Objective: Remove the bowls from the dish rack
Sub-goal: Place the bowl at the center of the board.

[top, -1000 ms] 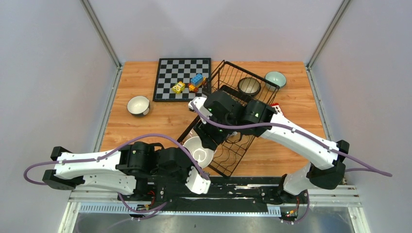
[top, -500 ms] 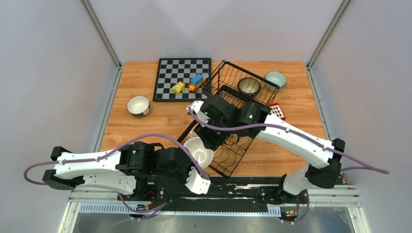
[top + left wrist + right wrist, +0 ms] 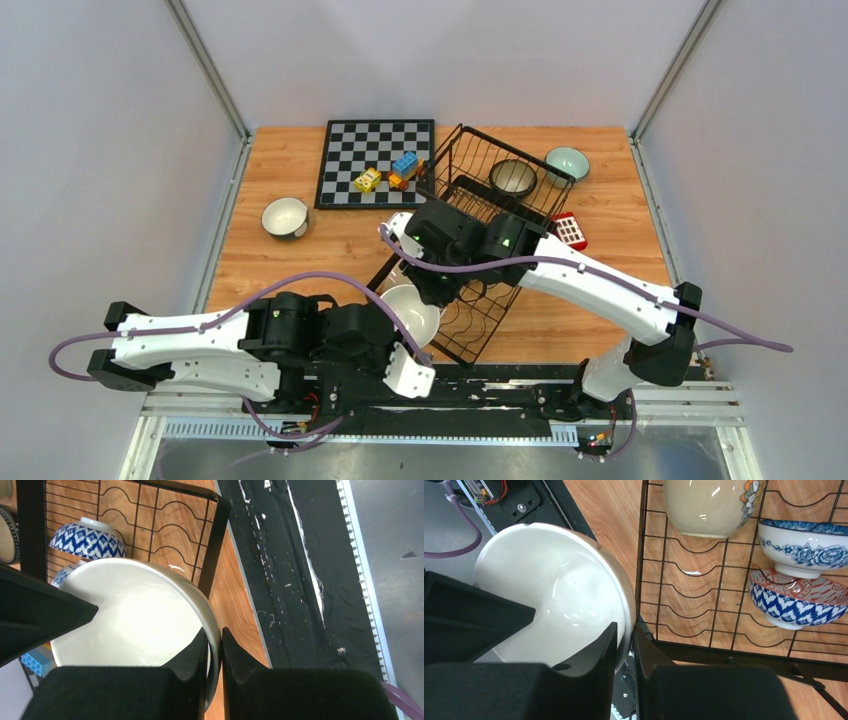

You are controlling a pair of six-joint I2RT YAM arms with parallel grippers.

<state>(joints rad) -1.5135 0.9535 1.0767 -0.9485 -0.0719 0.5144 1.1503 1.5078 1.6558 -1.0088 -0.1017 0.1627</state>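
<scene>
White bowl (image 3: 412, 308) hangs just outside the near corner of the dish rack (image 3: 724, 656), pinched by 2 claws at once: the left gripper (image 3: 215, 647) clamps its near rim and the right gripper (image 3: 625, 642) has narrowed onto the far rim, apparently a hand-over. Beyond, a chevron bowl (image 3: 794, 605), floral bowl (image 3: 804, 550) and beige bowl (image 3: 704, 505) lean in the rack. Farther off, a mint bowl (image 3: 567, 162) already sits on the table (image 3: 300, 270).

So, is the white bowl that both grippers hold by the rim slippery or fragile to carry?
Probably slippery: the white bowl looks glossy, and the left gripper and right gripper pinch only its thin rim, so it might swing. Likely fragile: it seems ceramic, and bumping the dish rack wire could chip it. It looks rigid, not bendable.
</scene>
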